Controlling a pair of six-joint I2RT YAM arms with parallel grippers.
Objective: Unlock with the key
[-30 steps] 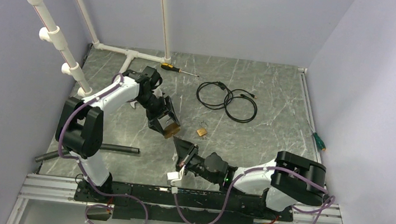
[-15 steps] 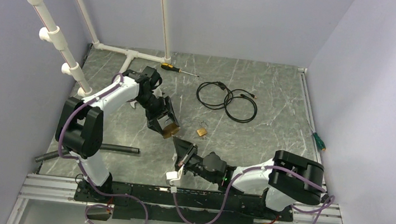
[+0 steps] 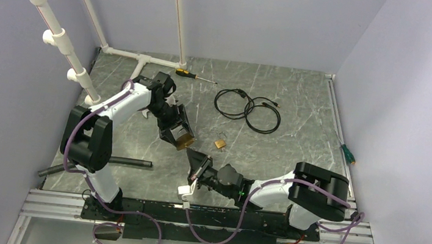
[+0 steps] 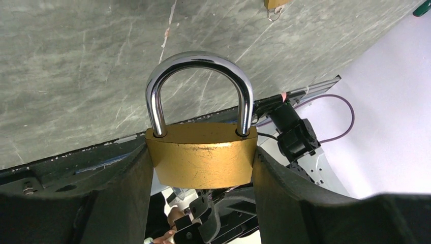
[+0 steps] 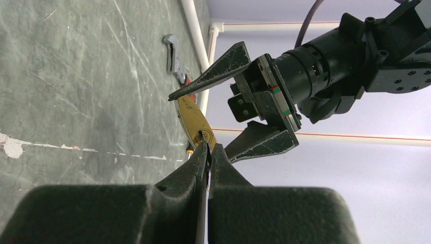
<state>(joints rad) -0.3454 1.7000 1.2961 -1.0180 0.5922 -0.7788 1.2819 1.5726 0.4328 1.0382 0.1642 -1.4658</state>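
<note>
My left hand is grasping the brass padlock by its two sides and holds it above the bench. My right hand is clenched on the key, and the key's tip meets the keyhole in the padlock's underside. A smaller padlock lies just right of them.

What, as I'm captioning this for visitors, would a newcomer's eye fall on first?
First, the brass padlock, shackle closed, clamped in the left gripper above the table, left of centre. Facing it, the right gripper pinches the key, its tip at the keyhole. Beyond them, a smaller padlock and a coiled black cable lie on the table.
</note>
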